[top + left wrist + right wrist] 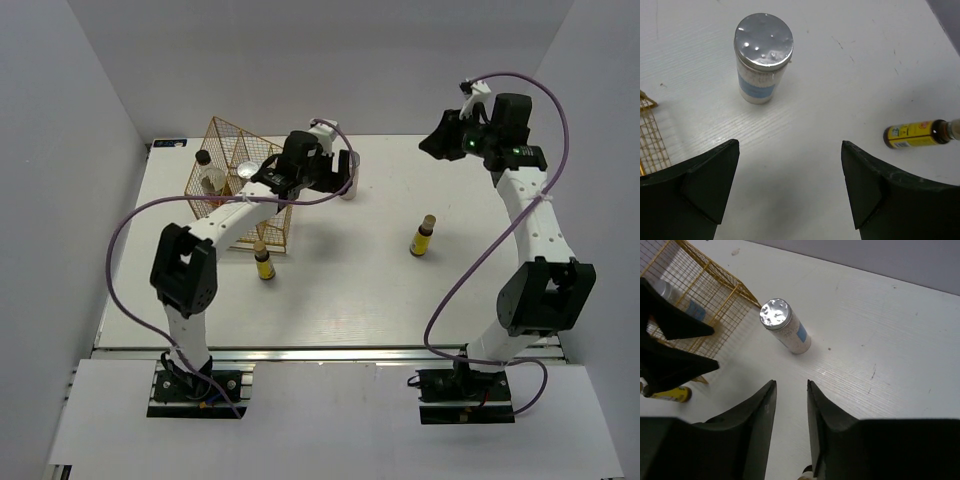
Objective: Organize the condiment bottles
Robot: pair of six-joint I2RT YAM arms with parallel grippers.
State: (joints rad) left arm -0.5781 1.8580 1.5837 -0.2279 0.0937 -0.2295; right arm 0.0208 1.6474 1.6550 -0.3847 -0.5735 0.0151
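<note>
at the upper left of the top view, the gold wire rack (222,140) held the dark-capped bottle (205,172) and one silver-lidded jar (245,169). just below it a yellow bottle (263,262) stood on the counter (350,290), close under the left arm; a low sweep there could knock it over. the left claw (790,146) hung wide and empty, short of the second jar (762,65), which stood upright just right of the rack. closing off-centre on that smooth round wall might tip it or let it slip, and on the way in it could catch the rack's wire. further right, another yellow bottle (424,237) stood alone. at the upper right, the right claw (791,385) was narrow, empty and raised.
</note>
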